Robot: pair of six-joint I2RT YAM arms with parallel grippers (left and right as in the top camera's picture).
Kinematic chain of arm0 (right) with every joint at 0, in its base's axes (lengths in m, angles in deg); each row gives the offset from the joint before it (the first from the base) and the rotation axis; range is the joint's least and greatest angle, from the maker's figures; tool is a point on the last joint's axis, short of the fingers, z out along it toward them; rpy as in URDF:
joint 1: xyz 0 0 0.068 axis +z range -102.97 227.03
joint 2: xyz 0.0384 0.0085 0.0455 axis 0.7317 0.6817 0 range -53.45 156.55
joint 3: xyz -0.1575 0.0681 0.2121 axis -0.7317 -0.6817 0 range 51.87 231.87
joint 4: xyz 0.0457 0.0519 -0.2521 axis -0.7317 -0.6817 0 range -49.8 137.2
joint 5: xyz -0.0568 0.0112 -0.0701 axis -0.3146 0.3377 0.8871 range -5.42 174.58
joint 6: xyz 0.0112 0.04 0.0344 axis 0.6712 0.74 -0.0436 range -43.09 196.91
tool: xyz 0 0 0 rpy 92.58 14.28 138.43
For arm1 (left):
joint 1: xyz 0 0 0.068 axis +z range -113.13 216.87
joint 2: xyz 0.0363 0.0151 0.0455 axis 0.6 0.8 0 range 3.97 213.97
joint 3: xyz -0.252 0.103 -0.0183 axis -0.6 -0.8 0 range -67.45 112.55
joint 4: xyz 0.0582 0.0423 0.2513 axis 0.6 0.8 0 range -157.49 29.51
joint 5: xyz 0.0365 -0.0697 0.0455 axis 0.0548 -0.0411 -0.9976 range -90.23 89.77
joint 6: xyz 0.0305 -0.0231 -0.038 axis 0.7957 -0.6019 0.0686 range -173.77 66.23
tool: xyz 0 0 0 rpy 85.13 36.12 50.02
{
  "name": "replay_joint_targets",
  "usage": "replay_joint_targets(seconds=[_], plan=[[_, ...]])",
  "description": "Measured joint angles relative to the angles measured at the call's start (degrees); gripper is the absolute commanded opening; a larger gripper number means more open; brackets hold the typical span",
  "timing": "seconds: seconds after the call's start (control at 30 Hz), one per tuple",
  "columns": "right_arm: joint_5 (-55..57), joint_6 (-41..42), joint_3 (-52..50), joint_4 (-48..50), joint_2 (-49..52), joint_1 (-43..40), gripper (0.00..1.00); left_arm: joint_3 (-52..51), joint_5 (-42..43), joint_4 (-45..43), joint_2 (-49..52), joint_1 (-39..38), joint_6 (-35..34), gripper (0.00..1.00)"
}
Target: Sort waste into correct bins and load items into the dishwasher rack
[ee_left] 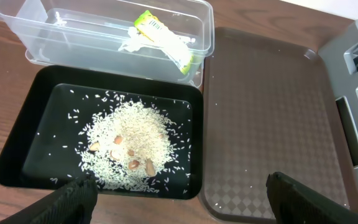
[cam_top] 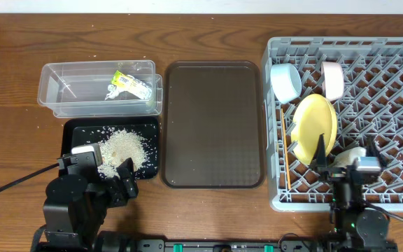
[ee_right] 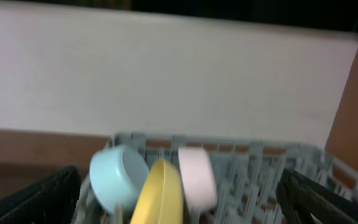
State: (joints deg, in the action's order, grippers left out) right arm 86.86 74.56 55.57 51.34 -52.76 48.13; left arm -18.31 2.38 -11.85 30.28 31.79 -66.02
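While left gripper (ee_left: 182, 186) and right gripper (ee_right: 179, 180) both gape wide, empty: rice scraps (cam_top: 123, 148) piled in black bin (cam_top: 72, 133), wrapper (cam_top: 131, 84) in clear tub (cam_top: 49, 84), yellow plate (cam_top: 315, 126), blue bowl (cam_top: 285, 82), pink bowl, white bowl (cam_top: 332, 79) on edge in rack (cam_top: 390, 84).

I count two bins: one clear tub (cam_top: 47, 87) and one black bin (cam_top: 75, 136). One wrapper (cam_top: 131, 85), one rice heap (cam_top: 123, 147), one brown tray (cam_top: 213, 126), one rack (cam_top: 390, 105), one yellow plate (cam_top: 315, 126). Three bowls: one light blue bowl (cam_top: 285, 82), one pink bowl, one white bowl (cam_top: 332, 79). For the chopsticks (cam_top: 286, 164) I cannot resolve a number.
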Motion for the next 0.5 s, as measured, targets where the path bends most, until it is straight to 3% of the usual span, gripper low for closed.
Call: replay_joint_targets(seconds=[0.2,0.5], plan=[[-2.1,0.0,-3.3,-8.2,0.0,0.0,0.99,0.0,0.0,0.0,0.0,0.0,0.0,0.9],[-3.8,0.0,-3.3,-8.1,0.0,0.0,0.99,0.0,0.0,0.0,0.0,0.0,0.0,0.9]])
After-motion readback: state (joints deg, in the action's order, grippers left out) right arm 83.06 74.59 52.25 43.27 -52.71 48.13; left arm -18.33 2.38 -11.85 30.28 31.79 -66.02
